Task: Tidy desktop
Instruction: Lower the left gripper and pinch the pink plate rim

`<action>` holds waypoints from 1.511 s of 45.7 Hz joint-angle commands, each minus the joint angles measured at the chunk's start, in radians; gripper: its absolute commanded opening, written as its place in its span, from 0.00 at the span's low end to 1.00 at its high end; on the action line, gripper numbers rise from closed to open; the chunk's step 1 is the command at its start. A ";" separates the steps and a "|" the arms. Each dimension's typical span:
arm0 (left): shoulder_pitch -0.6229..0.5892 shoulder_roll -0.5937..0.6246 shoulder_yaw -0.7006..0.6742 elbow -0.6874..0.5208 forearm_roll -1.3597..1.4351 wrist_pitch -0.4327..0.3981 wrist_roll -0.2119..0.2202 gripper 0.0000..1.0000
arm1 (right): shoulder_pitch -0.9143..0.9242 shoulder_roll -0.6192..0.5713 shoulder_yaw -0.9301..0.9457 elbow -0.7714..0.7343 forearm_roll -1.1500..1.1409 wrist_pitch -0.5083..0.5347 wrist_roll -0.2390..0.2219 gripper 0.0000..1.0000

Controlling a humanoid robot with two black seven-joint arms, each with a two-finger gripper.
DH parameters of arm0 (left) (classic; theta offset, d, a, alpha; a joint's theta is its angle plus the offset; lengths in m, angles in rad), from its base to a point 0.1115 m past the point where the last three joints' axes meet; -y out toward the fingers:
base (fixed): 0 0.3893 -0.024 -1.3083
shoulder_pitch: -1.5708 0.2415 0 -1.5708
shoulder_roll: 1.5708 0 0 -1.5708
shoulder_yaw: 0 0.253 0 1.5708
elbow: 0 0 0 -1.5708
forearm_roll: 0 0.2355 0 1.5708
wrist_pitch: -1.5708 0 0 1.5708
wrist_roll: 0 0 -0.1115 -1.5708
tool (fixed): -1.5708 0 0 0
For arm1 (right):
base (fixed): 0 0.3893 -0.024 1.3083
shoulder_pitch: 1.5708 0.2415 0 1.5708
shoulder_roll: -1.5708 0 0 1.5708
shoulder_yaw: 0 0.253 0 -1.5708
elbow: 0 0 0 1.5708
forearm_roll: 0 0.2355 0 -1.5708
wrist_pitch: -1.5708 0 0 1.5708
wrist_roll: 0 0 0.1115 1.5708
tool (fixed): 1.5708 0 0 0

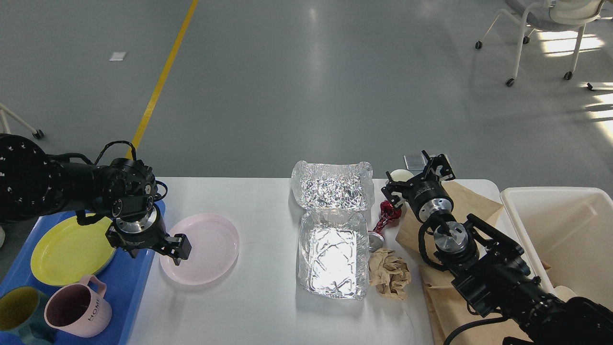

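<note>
Where it stands, pink mug (79, 306): "HOME".

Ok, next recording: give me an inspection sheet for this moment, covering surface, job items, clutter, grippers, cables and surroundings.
Surface: white rectangular desktop, partly covered.
Job's things: round pink plastic plate on the desktop; blue plastic tray holds a yellow plate, pink mug and teal cup.
Clutter: open foil container, crumpled brown paper, red foil wrapper, brown paper bag.
Grippers: left gripper at the pink plate's left rim; right gripper over the bag.
Cables: black ones along both arms.
Surroundings: cream plastic bin, white chair, yellow floor line.
</note>
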 commanded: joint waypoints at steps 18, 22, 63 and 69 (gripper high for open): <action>0.007 -0.055 -0.105 -0.013 0.249 0.002 -0.056 0.96 | 0.000 0.000 0.000 0.000 0.000 0.000 0.000 1.00; 0.010 -0.067 -0.137 -0.013 0.203 0.002 -0.048 0.96 | 0.000 0.000 0.000 0.000 0.000 0.000 0.000 1.00; 0.010 -0.082 -0.038 -0.042 -0.377 0.082 0.041 0.93 | 0.000 0.000 0.000 0.000 0.000 0.000 0.000 1.00; 0.004 -0.026 -0.022 -0.079 -0.473 0.083 0.084 0.89 | 0.000 0.000 0.000 0.000 0.000 0.000 0.000 1.00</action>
